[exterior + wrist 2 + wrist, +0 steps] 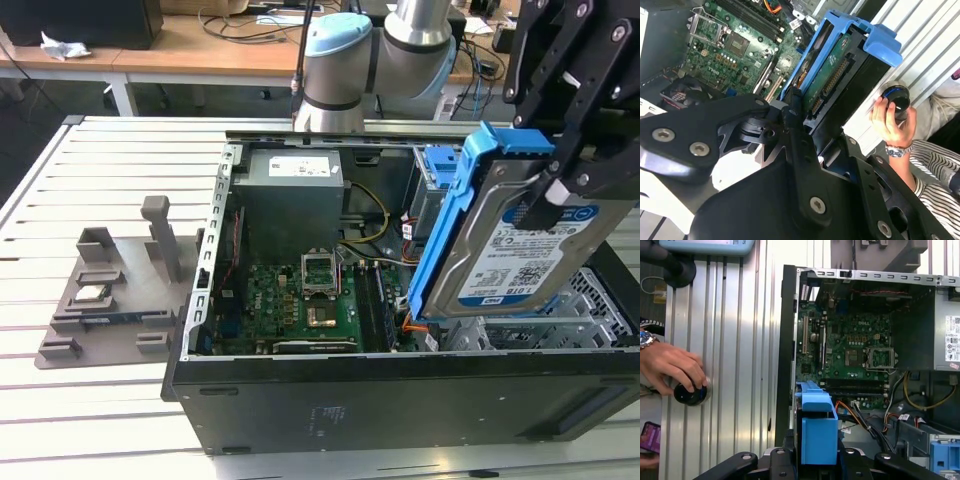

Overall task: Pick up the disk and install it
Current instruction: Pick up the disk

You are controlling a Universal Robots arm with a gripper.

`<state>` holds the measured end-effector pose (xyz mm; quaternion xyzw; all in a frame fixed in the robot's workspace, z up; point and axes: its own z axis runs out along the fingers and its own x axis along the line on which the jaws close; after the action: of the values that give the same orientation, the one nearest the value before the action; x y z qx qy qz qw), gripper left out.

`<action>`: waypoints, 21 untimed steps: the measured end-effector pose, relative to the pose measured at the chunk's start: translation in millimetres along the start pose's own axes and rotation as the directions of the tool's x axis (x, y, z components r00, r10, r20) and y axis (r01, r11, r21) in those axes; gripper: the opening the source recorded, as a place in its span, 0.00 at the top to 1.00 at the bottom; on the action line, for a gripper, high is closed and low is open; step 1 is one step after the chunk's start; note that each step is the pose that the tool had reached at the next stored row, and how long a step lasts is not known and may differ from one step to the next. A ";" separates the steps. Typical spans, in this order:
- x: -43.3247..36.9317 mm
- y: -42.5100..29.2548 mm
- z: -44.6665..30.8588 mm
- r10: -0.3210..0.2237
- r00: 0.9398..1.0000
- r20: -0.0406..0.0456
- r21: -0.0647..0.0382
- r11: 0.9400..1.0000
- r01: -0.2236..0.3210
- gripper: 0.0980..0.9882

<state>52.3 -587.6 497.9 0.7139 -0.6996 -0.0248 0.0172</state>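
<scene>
Over the exterior view's right end of the open computer case [400, 400], one disk [510, 250] hangs in the air. It's tilted up on edge in its blue carrier, label side facing the camera. One gripper [540, 205] has it, black fingers [562, 165] squeezed onto the two flat faces, so it's clamped tight on the drive. Both wrist views look along the carrier's blue end down into the case.

Inside there's one green motherboard [300, 300], one grey power supply [295, 190], and a blue latch panel [438, 180] just behind the disk. Right under the drive sits the perforated grey drive cage [590, 300], with orange and black cables [418, 325] bunched near the disk's lower corner.

Off to the exterior view's left, one grey fixture [100, 320] on the slatted table [100, 430] carries one small square chip [92, 293]. In the first wrist view, one person's hand [670, 365] rests on a black knob [690, 394] on the table, apart from the case.

The arm [350, 60] stands behind the case, and the gripper reaches down onto the disk at a slant.
</scene>
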 end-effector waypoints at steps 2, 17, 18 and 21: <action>0.1 -5.6 0.1 0.000 1.000 0.000 0.000 1.000 0.000 0.70; -9.0 -42.2 1.1 0.000 1.000 -0.005 0.000 1.000 0.000 0.70; -12.4 -45.2 0.9 0.000 1.000 -0.006 0.000 1.000 0.000 0.70; -13.6 -47.2 0.8 0.000 1.000 -0.006 0.000 1.000 0.000 0.70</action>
<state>99.1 -573.0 494.5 0.7138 -0.6997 -0.0226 0.0194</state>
